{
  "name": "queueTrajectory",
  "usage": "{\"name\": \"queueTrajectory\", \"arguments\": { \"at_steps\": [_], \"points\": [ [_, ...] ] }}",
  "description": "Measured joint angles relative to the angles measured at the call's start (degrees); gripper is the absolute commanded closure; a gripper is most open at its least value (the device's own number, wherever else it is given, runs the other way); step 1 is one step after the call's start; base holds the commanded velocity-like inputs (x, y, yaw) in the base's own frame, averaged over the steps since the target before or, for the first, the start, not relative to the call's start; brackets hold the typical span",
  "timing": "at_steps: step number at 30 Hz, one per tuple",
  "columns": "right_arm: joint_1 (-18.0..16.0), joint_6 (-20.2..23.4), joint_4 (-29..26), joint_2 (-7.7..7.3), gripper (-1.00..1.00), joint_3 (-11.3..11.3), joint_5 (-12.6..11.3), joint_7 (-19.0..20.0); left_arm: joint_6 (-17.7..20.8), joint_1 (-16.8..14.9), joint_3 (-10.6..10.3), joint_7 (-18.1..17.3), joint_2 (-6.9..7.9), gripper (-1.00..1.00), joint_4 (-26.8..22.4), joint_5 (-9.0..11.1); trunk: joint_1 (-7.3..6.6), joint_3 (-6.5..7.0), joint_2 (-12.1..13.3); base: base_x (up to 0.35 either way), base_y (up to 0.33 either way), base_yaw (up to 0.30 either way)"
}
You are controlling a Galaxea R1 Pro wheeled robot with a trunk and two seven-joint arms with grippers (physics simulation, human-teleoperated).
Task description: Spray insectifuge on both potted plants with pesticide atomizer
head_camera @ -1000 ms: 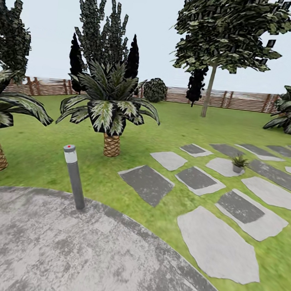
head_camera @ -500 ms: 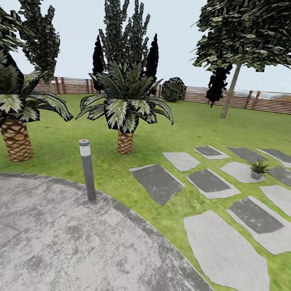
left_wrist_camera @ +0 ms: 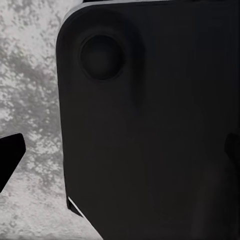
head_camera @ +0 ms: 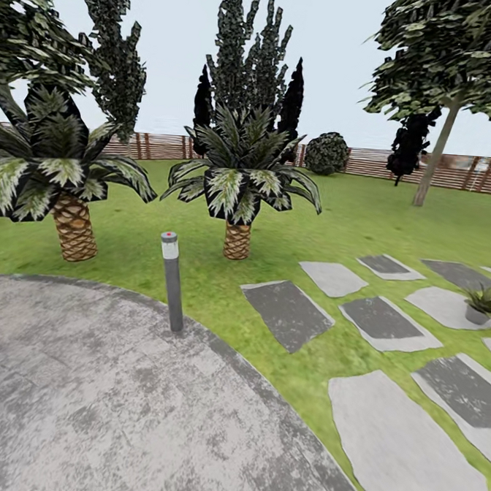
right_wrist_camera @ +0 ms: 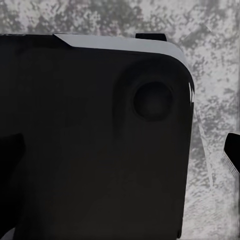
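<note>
One potted plant [head_camera: 482,304] shows in the head view, a small green rosette in a grey pot standing on a pale stepping stone [head_camera: 446,306] at the far right of the lawn [head_camera: 349,223]. The second potted plant and the sprayer are not visible from here, so where the sprayer lies cannot be told. The step in hand looks like the search: the robot stands on the round grey patio [head_camera: 102,411] and looks out over the garden, with nothing picked up as far as the pictures show. Both wrist views look down at the mottled grey paving past a dark body panel of the robot, with dark finger parts only at the picture edges, so whether either pincer is open or closed cannot be told. The next move probably calls for turning or driving on until the sprayer comes into sight, then coming close enough for an arm to reach it; spraying comes only after that. Counted in the head view: two palms, one at the left [head_camera: 54,159] and one near the middle [head_camera: 243,179]; one short grey post [head_camera: 172,281] with a red top at the patio's edge; about nine stepping stones, grey and white; one slatted fence [head_camera: 368,163] along the far side; one round bush [head_camera: 327,153] in front of it.
</note>
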Motion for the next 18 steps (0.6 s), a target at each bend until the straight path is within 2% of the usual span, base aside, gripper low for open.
{"name": "queueTrajectory", "arguments": {
  "at_steps": [18],
  "points": [
    [0.00, -0.04, 0.00, 0.00, -1.00, 0.00, 0.00, 0.00, -0.40, 0.00, -0.20, -0.38, 0.25, -1.00, 0.00, -0.10, 0.00, 0.00, 0.00, -0.002, -0.001, 0.285]
  ]
}}
